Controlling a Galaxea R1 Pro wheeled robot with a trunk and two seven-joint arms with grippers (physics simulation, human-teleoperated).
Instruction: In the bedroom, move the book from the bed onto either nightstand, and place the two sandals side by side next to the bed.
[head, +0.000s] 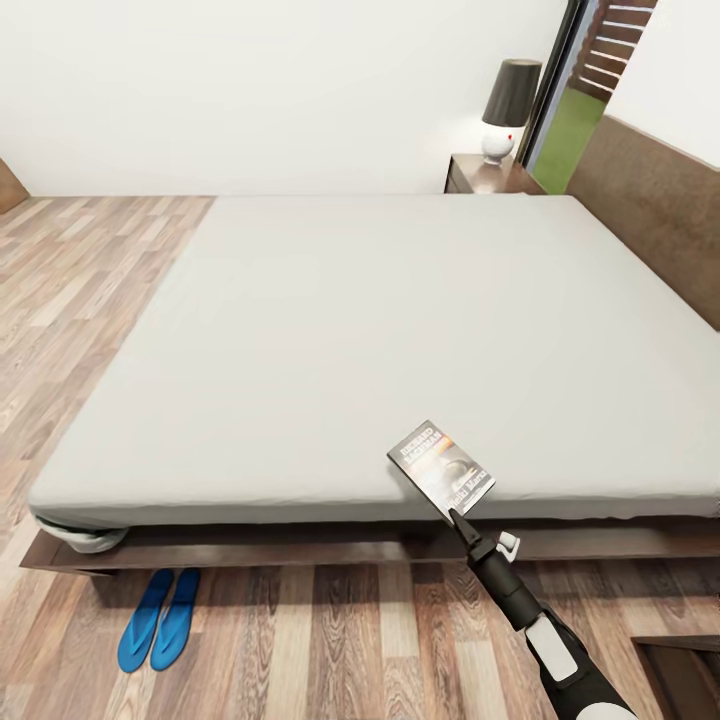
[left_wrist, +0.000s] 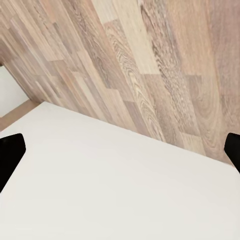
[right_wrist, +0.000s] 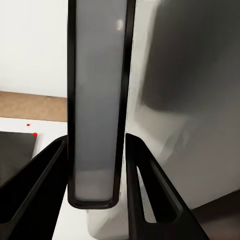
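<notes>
White wall (head: 250, 90), wood floor (head: 70, 300), lamp (head: 505, 105)

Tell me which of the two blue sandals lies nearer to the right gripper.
The sandal on the right of the pair; the other sandal lies beyond it, farther from the right gripper holding the book.

- Bed (head: 400, 320): cut off by the right edge of the head view; headboard (head: 655, 205) shown only in part, frame partly under the mattress overhang.
- Book (head: 441, 466): cover lettering too small to read in full; lower corner covered by the right gripper (head: 458, 518).
- Same book in the right wrist view (right_wrist: 97, 100): seen edge-on between the closed fingers (right_wrist: 45, 185), cover hidden.
- Nightstand (head: 480, 178): front partly hidden behind the mattress, most of the top visible.
- Sandals (head: 160, 618): toe ends pointing away from the bed frame; straps faintly discernible.
- Left gripper fingertips (left_wrist: 10, 155): cut off at opposite picture edges.
</notes>
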